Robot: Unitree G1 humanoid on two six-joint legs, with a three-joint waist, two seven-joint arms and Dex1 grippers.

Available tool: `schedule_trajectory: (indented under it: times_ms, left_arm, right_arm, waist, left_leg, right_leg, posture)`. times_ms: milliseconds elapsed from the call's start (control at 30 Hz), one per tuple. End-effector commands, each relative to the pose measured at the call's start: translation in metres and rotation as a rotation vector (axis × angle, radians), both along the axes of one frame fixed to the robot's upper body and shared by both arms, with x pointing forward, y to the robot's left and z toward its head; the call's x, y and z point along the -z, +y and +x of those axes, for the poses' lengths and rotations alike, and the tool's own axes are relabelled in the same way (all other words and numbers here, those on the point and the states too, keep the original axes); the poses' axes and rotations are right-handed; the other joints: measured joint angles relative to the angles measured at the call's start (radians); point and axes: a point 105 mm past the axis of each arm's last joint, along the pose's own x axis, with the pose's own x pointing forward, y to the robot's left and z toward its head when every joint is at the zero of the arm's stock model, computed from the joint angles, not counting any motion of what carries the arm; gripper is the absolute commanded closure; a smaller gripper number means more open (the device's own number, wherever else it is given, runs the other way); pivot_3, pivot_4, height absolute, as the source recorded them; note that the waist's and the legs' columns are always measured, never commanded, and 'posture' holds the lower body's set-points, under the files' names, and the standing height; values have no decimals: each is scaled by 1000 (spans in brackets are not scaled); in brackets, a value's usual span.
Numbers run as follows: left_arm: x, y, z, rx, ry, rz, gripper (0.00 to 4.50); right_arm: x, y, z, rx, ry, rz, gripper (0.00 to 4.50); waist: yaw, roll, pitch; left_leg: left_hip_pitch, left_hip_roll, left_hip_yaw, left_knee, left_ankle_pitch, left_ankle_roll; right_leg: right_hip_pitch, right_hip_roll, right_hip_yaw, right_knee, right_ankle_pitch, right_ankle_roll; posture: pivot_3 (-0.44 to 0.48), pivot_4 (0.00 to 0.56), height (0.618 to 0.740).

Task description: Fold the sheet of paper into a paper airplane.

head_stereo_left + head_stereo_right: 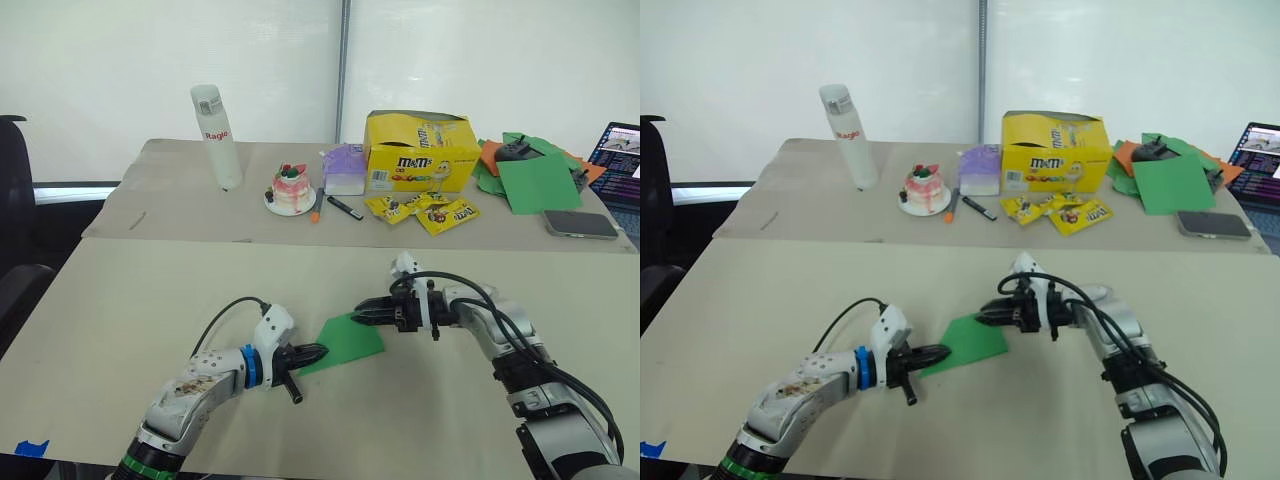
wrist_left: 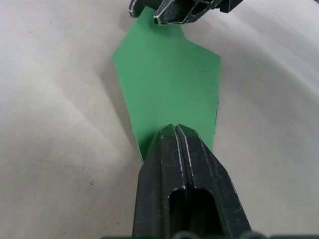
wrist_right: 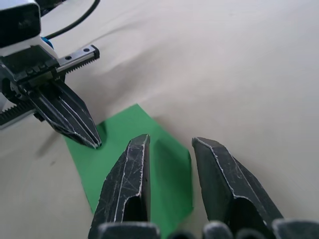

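The paper airplane [image 1: 345,340], a folded bright-green angular piece, lies flat on the near desk [image 1: 130,300], just below the centre of the left eye view. It sits between the two end effectors.

Left end effector [image 1: 312,353]: fingers pressed together with no gap between them, tips resting on the lower-left corner of the green paper. Whether the paper is pinched between them or merely pressed down cannot be told.

Right end effector [image 1: 362,312]: the right wrist view shows its two fingers [image 3: 124,184] parted by a moderate gap, holding nothing, tips poised over the paper's upper-right edge. Whether they touch the paper cannot be told.

On the far desk [image 1: 160,160], upper part of the frame: a white bottle [image 1: 217,137] at upper left, a small cake on a plate [image 1: 292,190], a yellow candy box [image 1: 421,152] at upper centre with candy packets [image 1: 425,210] in front of it, a pile of green and orange sheets [image 1: 535,175] at upper right, and a phone [image 1: 580,224] beside that pile.
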Motion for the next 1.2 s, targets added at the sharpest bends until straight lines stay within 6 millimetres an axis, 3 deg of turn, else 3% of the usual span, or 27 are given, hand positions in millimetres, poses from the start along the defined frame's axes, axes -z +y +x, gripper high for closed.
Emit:
schedule_trajectory:
  times_ms: [33, 100, 133, 333, 533, 600, 767, 1067, 1200]
  left_arm:
    - [22, 11, -2, -60, 86, 69, 4500]
    - [21, 11, -2, -61, 87, 64, 4500]
    - [21, 10, -2, -62, 86, 62, 4500]
    - [17, 16, 5, -75, 44, 85, 4500]
    - [-20, 13, 23, -102, 14, -53, 4500]
    - [-25, 11, 24, -88, 6, -61, 4500]
    - [-33, 10, 27, -73, -7, -57, 4500]
    - [-88, 16, 55, -121, -127, -284, 4500]
    - [-76, 7, 44, -30, -111, -210, 4500]
  right_arm:
    - [-7, -1, -5, -50, 0, 12, 3758]
    - [-7, -3, -7, -57, 11, 16, 4440]
    - [-8, -4, -7, -52, 14, 21, 4478]
    - [-10, -5, -6, -32, 3, 31, 4478]
    - [-11, -13, -4, 89, -10, 60, 4478]
    - [-10, -18, -5, 123, -4, 58, 4478]
    - [-12, -26, -8, 193, -17, 76, 4478]
    - [-19, -21, -15, 237, -42, 99, 4478]
    - [-15, -20, -14, 252, -46, 89, 4478]
  waist:
    - [0, 0, 0]
    - [0, 0, 0]
    - [-1, 0, 0]
    - [-1, 0, 0]
    - [-2, 0, 0]
    - [-3, 0, 0]
    - [-1, 0, 0]
    - [-3, -1, 0]
    - [-5, -1, 0]
  left_leg:
    - [0, 0, 0, -1, 0, 0]
    - [0, 0, 1, -1, 0, 0]
    - [0, 0, 1, -2, 0, 0]
    - [0, 0, 2, -4, 0, 0]
    - [-6, 0, 2, -4, 0, 0]
    - [-13, 0, 2, -4, 4, -4]
    - [-14, -1, 2, -5, 5, -5]
    - [-13, 0, 2, -3, 7, -5]
    - [-13, -1, 3, -4, 7, -5]
  right_leg:
    - [0, 0, 0, 0, 0, 0]
    - [0, -1, 0, -1, 0, 0]
    - [0, -1, 0, -1, 0, 0]
    - [-1, -1, 0, -1, 0, 0]
    - [-7, -2, -1, 1, 0, 0]
    - [-15, -2, -1, 3, 0, 0]
    - [-15, 0, -2, 2, 1, 1]
    - [-14, 8, -1, 4, 1, 2]
    - [-14, 13, -1, 4, 1, 2]
  posture:
    - [0, 150, 738]
    - [0, 150, 738]
    - [0, 150, 738]
    - [0, 150, 738]
    - [0, 150, 738]
    - [0, 150, 738]
    - [0, 150, 738]
    - [0, 150, 738]
    - [0, 150, 738]
